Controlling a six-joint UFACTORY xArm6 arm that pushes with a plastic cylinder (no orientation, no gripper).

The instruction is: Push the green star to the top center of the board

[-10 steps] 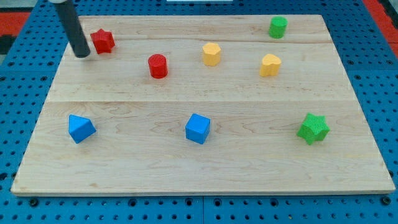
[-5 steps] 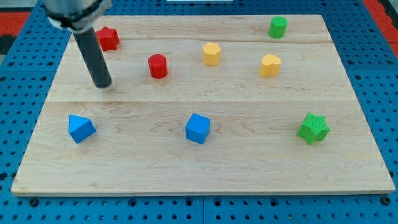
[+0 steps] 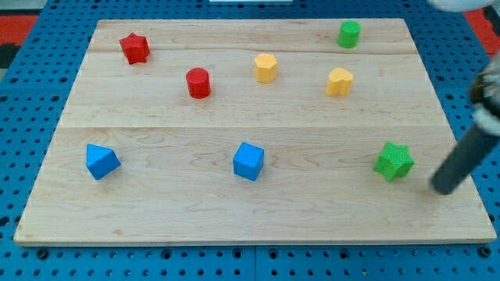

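Observation:
The green star [image 3: 393,161] lies near the board's right edge, in its lower half. My tip [image 3: 444,188] rests on the board just to the right of the star and slightly below it, a short gap apart. The dark rod slants up to the view's right edge. The wooden board [image 3: 250,226] fills most of the view.
A green cylinder [image 3: 348,33] sits at the top right. Two yellow blocks [image 3: 266,68] [image 3: 339,81] lie in the upper middle. A red cylinder [image 3: 198,83] and a red star [image 3: 134,48] lie upper left. Two blue blocks [image 3: 101,161] [image 3: 248,161] lie in the lower half.
My tip has swept from beside the red star at the upper left, down and across the board, to the lower right beside the green star. No block but the red star has moved, and that only slightly.

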